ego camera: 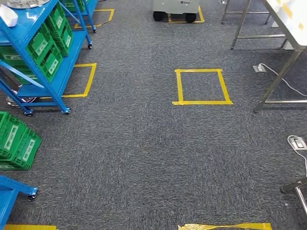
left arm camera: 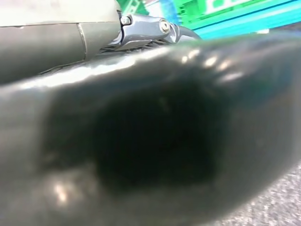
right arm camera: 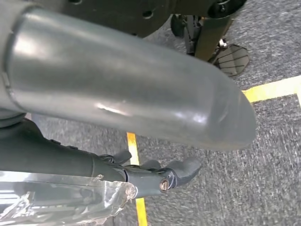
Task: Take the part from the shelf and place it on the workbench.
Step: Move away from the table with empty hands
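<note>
Pressed close to the left wrist camera, the left hand [left arm camera: 149, 94] shows as a dark, glossy blur with a jointed finger [left arm camera: 149, 26] along its edge; whether it is spread, curled or holding anything cannot be told. At the right wrist, the right hand [right arm camera: 124, 94] shows a thick grey thumb above dark, nearly straight fingers [right arm camera: 177, 172], and a crinkled clear-wrapped item [right arm camera: 53, 200] lies against them. Whether the hand grips it, and whether it is the part, cannot be told. Grey carpet [right arm camera: 248, 188] crossed by yellow tape lies below.

From the head camera, a yellow tape strip [ego camera: 224, 226] lies nearest, on the near side of the yellow tape square [ego camera: 202, 86] marked mid-floor. To the near left of the square, stacked green bins [ego camera: 16, 141] sit above a blue shelf corner [ego camera: 7, 196]; to its near right lies a floor socket [ego camera: 297, 143] with a white cable. Level with the square on the left stands the blue wheeled shelf [ego camera: 54, 72], its tiers loaded with more green bins [ego camera: 51, 52], a white object [ego camera: 7, 15] on its top. Right of the square and beyond it stands the workbench [ego camera: 289, 28] on steel legs. Farthest off, past the square, a pale wheeled cart [ego camera: 175, 7] is parked.
</note>
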{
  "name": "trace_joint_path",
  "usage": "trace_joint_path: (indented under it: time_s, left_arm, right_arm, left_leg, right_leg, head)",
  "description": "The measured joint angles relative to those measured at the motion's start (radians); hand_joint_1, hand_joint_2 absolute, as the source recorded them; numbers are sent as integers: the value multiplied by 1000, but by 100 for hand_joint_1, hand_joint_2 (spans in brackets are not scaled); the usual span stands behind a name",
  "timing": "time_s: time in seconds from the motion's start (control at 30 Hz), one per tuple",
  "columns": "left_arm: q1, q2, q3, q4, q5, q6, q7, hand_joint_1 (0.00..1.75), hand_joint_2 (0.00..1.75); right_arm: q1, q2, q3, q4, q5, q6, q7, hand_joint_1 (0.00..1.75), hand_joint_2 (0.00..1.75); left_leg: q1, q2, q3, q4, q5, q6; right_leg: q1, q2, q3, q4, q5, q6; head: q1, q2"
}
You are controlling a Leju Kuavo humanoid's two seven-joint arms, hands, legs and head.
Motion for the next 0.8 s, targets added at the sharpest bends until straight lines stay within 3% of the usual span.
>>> trace_joint_path:
  time_s: [0.03, 0.07, 0.1, 0.17, 0.23, 0.27, 0.33, 0.37, 0.43, 0.5, 0.57, 0.6, 0.63, 0.7, 0.73, 0.8]
  left_arm:
    - [0, 0, 0, 0, 1, 0, 4, 0, 0]
    - [0, 0, 0, 0, 2, 0, 6, 0, 0]
    - [1, 0, 0, 0, 3, 0, 8, 0, 0]
    - [1, 0, 1, 0, 4, 0, 11, 0, 0]
    - [-4, -2, 1, 0, 6, 0, 11, 0, 0]
    - [-5, -3, 1, 0, 7, 0, 10, 0, 0]
    - [-3, -4, 2, 0, 9, 0, 8, 0, 0]
    - [0, -5, 2, 0, 10, 0, 6, 0, 0]
    - [1, -6, 3, 0, 10, 0, 4, 0, 0]
    - [-1, -8, 4, 0, 10, 0, 1, 0, 0]
    - [-2, -9, 4, 0, 10, 0, 1, 0, 0]
    - [-2, -9, 4, 0, 10, 0, 1, 0, 0]
    - [-1, -10, 4, 0, 10, 0, 1, 0, 0]
    - [-1, -10, 4, 0, 10, 0, 1, 0, 0]
    - [-2, -11, 4, 0, 10, 0, 1, 0, 0]
    - [-3, -11, 4, 0, 9, 0, 1, 0, 0]
  right_arm:
    - [1, 0, 0, 0, 1, 1, 0, 0, 0]
    - [1, 0, 0, 0, 2, 1, 0, 0, 0]
    - [0, -1, 0, 0, 4, 2, 0, 0, 0]
    - [-3, -1, 0, 0, 5, 2, 0, 0, 0]
    - [-3, -1, 0, 0, 6, 3, -1, 0, 0]
    - [-3, -1, 0, 0, 6, 3, -1, 0, 0]
    - [-6, -1, 0, 0, 6, 4, -2, 0, 0]
    - [-7, -1, 0, 0, 6, 5, -2, 0, 0]
    - [-8, -1, 0, 0, 6, 5, -3, 0, 0]
    - [-6, -1, -1, 0, 6, 5, -3, 0, 0]
    - [-4, -1, -2, 0, 6, 5, -3, 0, 0]
    - [-3, -1, -2, 0, 6, 5, -3, 0, 0]
    - [-2, -1, -3, 0, 6, 5, -3, 0, 0]
    - [-2, -2, -3, 0, 5, 5, -3, 0, 0]
    - [-3, -2, -3, 0, 6, 6, -3, 0, 0]
    - [-4, -2, -3, 0, 6, 6, -3, 0, 0]
  left_leg:
    - [1, 6, -23, 53, -19, -1]
    - [1, 9, -29, 73, -19, -2]
    - [1, 11, -17, 54, -1, -1]
    - [0, 37, 52, -66, 62, 3]
    - [-4, 73, 113, -181, 96, 10]
    - [-7, 82, 123, -205, 98, 14]
    - [-8, 68, 121, -213, 98, 25]
    - [-7, 59, 121, -216, 100, 30]
    - [-2, 41, 121, -220, 105, 41]
    - [1, 20, 119, -219, 107, 47]
    - [1, -4, 119, -219, 109, 49]
    - [1, -17, 119, -219, 109, 48]
    - [2, -30, 120, -219, 110, 47]
    - [3, -55, 119, -217, 111, 40]
    - [2, -66, 117, -215, 112, 35]
    - [3, -85, 109, -213, 116, 22]
  right_leg:
    - [1, -14, -1, 0, 0, -1]
    - [2, -27, -2, 0, -1, -1]
    - [2, -39, -2, 0, -1, -1]
    - [2, -60, 0, 0, -2, 1]
    - [8, -79, 0, 5, -7, 8]
    - [11, -88, 0, 7, -8, 13]
    - [13, -106, 3, 6, -9, 23]
    - [11, -101, 2, 10, -14, 29]
    - [8, -57, -23, 64, -50, 40]
    - [4, -13, -84, 195, -114, 47]
    - [3, -3, -135, 296, -142, 50]
    - [2, -1, -137, 295, -129, 50]
    - [0, 3, -118, 251, -98, 50]
    - [-7, 39, -51, 111, -33, 51]
    - [-11, 60, -24, 56, -15, 49]
    - [-12, 82, -3, 15, -12, 41]
  head:
    - [0, 0]
    - [0, 0]
    - [0, 0]
    - [0, 0]
    - [0, 0]
    - [0, 0]
    - [2, 0]
    - [3, 0]
    - [6, 0]
    - [10, 0]
    - [10, 0]
    - [10, 0]
    - [10, 0]
    - [10, 0]
    - [10, 0]
    - [10, 0]
